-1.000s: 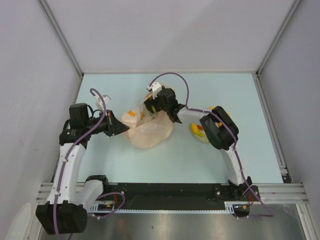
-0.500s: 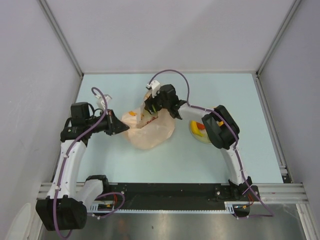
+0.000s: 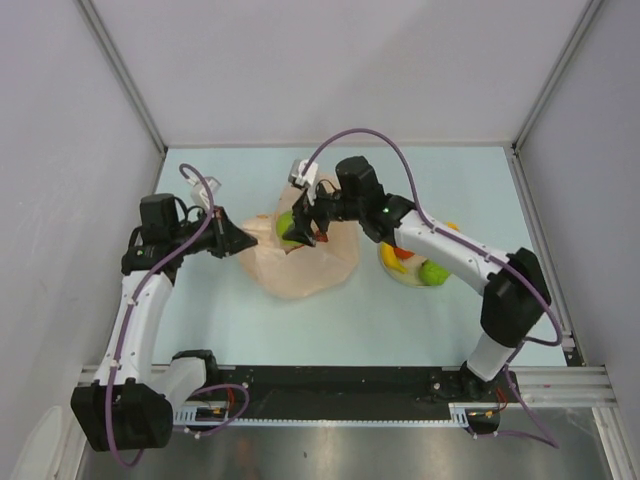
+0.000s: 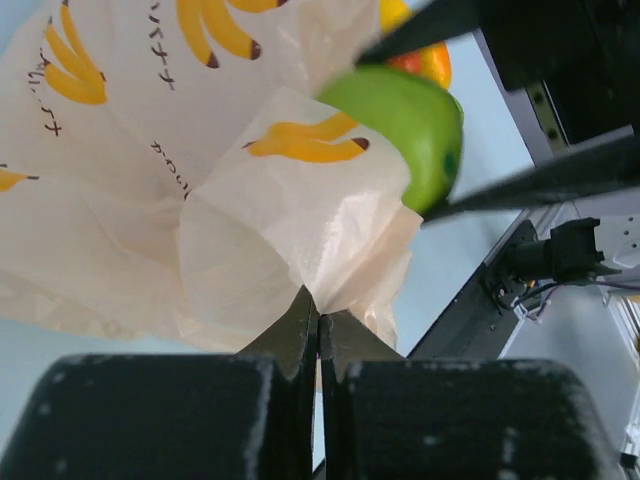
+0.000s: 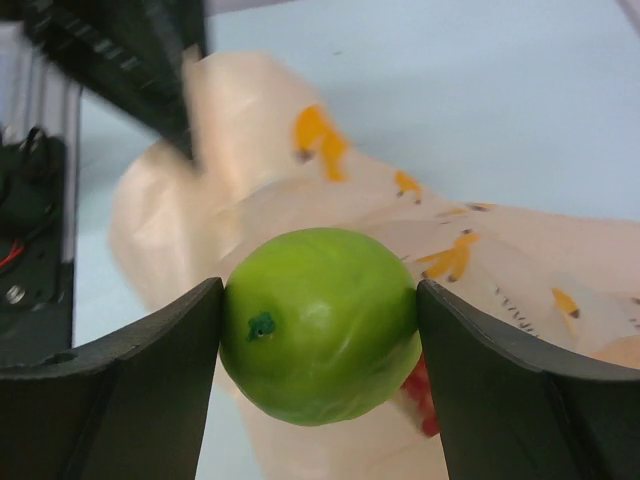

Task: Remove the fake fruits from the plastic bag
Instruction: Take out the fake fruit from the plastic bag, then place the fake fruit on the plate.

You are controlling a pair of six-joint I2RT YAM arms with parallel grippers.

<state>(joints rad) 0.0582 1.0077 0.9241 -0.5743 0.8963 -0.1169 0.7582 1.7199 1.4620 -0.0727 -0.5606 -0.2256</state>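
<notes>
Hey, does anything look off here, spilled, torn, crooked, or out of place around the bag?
Nothing stands out. The plastic bag is crumpled with no tear showing, its edge pinched in the shut left tool; the right tool grips the green apple squarely above it.

Pale blue table (image 3: 250, 330) carried two things: crumpled peach plastic bag (image 3: 300, 275) mid-table, and a cream plate (image 3: 406, 281) near its right side, with a gap between them.

Left gripper (image 4: 318, 335) tight together, right gripper (image 5: 318, 325) wide in a grip.
</notes>
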